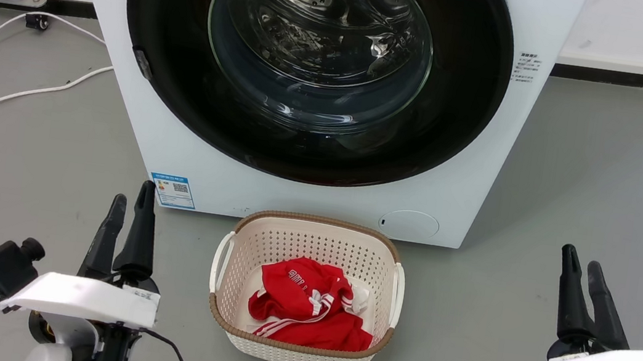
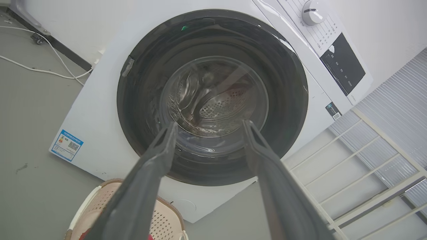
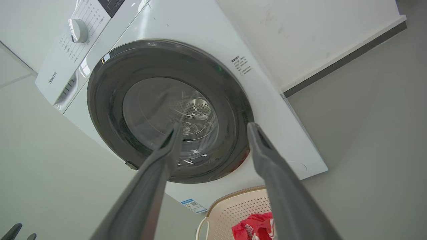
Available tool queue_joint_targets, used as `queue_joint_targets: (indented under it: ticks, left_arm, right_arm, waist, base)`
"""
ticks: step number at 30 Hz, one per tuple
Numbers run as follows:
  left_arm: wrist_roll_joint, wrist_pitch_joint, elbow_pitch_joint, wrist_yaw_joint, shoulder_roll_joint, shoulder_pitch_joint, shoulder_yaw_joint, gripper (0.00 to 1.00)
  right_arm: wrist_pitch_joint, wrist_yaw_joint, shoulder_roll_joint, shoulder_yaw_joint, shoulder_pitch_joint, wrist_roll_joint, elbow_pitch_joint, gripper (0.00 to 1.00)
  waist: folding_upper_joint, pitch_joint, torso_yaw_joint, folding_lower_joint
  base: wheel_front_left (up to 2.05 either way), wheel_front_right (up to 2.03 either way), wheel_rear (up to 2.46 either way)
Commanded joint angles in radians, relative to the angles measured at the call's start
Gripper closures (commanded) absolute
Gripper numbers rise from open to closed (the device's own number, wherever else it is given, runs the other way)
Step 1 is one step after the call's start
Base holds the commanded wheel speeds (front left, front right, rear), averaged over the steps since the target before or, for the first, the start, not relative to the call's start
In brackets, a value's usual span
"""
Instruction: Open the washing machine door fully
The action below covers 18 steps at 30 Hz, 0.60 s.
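Clearly the shut door (image 1: 174, 74) has its latch (image 1: 142, 62) at nine o'clock, straight toward twelve o'clock from the nearer left tool (image 1: 133, 193), open and empty.

Bright, even indoor light; faint soft shadows on grey floor (image 1: 607, 181); glare streaks on washing machine door (image 1: 462, 100) glass; head view sharp; wrist views hazier, washed-out, wide-angle bowing toward edges
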Motion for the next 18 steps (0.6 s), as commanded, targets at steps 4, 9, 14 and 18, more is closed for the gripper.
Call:
queue_joint_targets:
  ticks: [4,9,14,18]
  left_arm:
    - [0.112,-0.022,-0.022,0.003,0.003,-0.01,-0.017,0.0]
    - [0.182,-0.034,-0.015,0.005,0.006,-0.005,-0.032,0.0]
    - [0.257,-0.049,-0.016,0.017,0.013,-0.003,-0.048,0.0]
    - [0.308,-0.06,-0.02,0.028,0.019,0.0,-0.06,0.0]
  right_arm:
    - [-0.015,0.0,0.0,0.008,-0.002,-0.093,-0.024,0.0]
    - [-0.018,0.0,0.0,0.015,0.001,-0.145,-0.024,0.0]
    - [-0.018,0.0,0.0,0.019,0.004,-0.209,-0.029,0.0]
    - [-0.017,0.0,0.001,0.018,0.003,-0.256,-0.031,0.0]
  waist:
    - [0.0,-0.002,-0.004,0.0]
    - [0.0,-0.004,-0.005,0.0]
    - [0.0,-0.005,-0.006,0.0]
    - [0.0,-0.005,-0.006,0.0]
  base:
    - [0.0,0.0,0.0]
    - [0.0,0.0,0.0]
    - [0.0,0.0,0.0]
    - [0.0,0.0,0.0]
